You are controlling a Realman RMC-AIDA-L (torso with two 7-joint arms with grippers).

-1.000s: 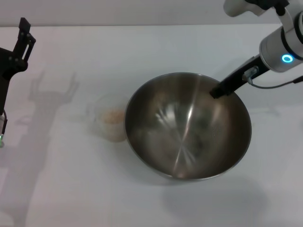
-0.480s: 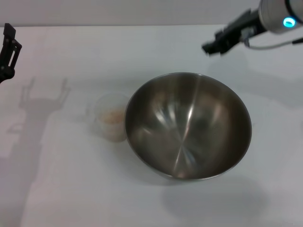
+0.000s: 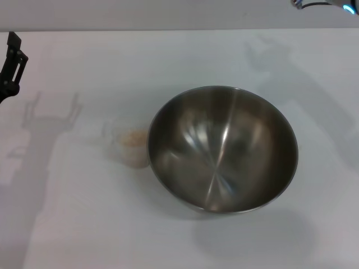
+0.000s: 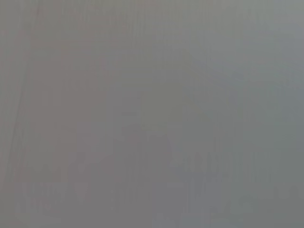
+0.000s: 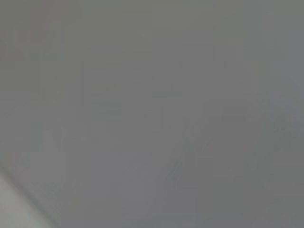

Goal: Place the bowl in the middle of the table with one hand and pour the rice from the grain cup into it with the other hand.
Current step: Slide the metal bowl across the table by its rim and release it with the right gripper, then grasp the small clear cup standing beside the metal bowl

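The bowl (image 3: 222,148), a wide shiny steel one, stands upright and empty on the white table (image 3: 84,224), near its middle. The grain cup (image 3: 127,144) stands just left of the bowl, close against its rim, with rice (image 3: 134,138) in it. My left gripper (image 3: 12,56) hangs at the far left edge, well apart from the cup; its shadow shows two fingers spread. Of my right arm only a bit of wrist (image 3: 350,4) shows at the top right corner; its gripper is out of view. Both wrist views show only plain grey.
The left gripper's shadow (image 3: 50,112) lies on the table left of the cup. A fainter shadow of the right arm (image 3: 272,53) lies behind the bowl.
My right gripper let go of the bowl's far rim and rose back to the right, out of view. My left gripper drew further left. Bowl and cup stayed put.
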